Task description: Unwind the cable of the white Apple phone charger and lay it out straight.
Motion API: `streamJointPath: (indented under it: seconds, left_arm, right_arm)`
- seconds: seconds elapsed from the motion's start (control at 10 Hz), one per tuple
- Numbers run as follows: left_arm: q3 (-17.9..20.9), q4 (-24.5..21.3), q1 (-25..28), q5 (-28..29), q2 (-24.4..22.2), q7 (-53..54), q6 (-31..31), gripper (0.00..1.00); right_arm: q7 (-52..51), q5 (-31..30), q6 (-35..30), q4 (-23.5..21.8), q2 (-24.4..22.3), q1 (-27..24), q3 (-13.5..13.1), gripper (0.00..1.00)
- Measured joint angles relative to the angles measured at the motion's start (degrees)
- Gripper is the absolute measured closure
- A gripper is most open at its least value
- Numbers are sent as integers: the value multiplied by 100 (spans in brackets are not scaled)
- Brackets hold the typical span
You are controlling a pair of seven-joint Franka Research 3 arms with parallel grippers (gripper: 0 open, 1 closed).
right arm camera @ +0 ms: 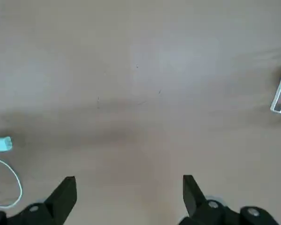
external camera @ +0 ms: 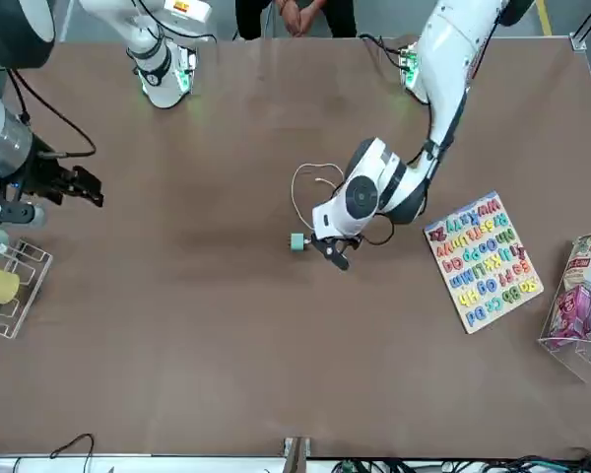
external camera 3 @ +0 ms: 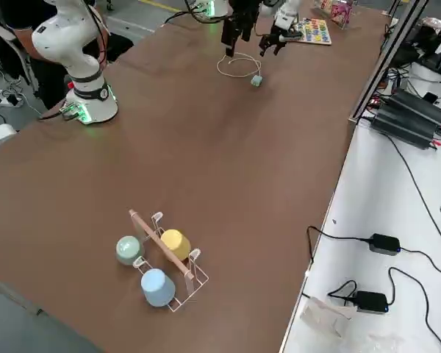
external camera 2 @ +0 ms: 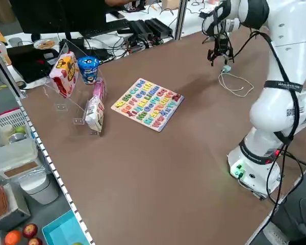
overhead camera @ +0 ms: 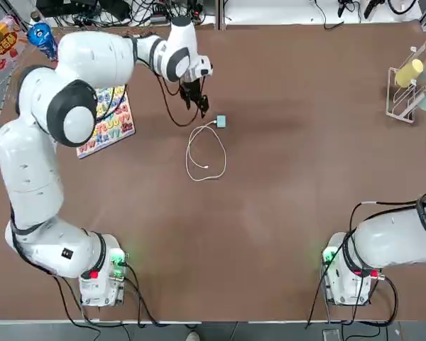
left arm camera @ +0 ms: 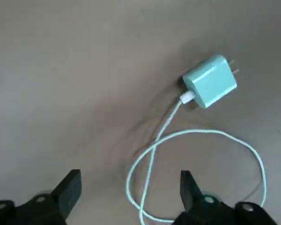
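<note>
Your left gripper (overhead camera: 201, 104) hovers with fingers spread apart, holding nothing, just beside the white Apple phone charger (overhead camera: 221, 121), which lies flat near the middle of the brown table (overhead camera: 284, 177). In the top view the charger's prongs point away from the cord socket, toward the robot's right. The cable (overhead camera: 204, 152) leaves the socket and curls into a loose loop toward the bases, crossing itself twice. Your right gripper (external camera: 74, 185), fingers also apart, hovers high over the table.
</note>
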Motion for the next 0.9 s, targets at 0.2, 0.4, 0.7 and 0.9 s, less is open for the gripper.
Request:
streamJointPath:
  seconds: [0.2,0.4,0.7,0.9]
  left_arm:
    - [-7,-81,-131,20,103,99,4,7]
    - [13,-211,-75,27,109,532,5,10]
    - [27,-358,211,28,163,1081,171,19]
    - [17,-563,185,28,196,1092,532,19]
  right_arm:
    - [838,332,86,-1,1,24,0,0]
    - [1352,535,168,-5,41,77,3,0]
    - [1449,563,189,-13,239,321,7,0]
    - [1463,567,190,-18,452,521,11,0]
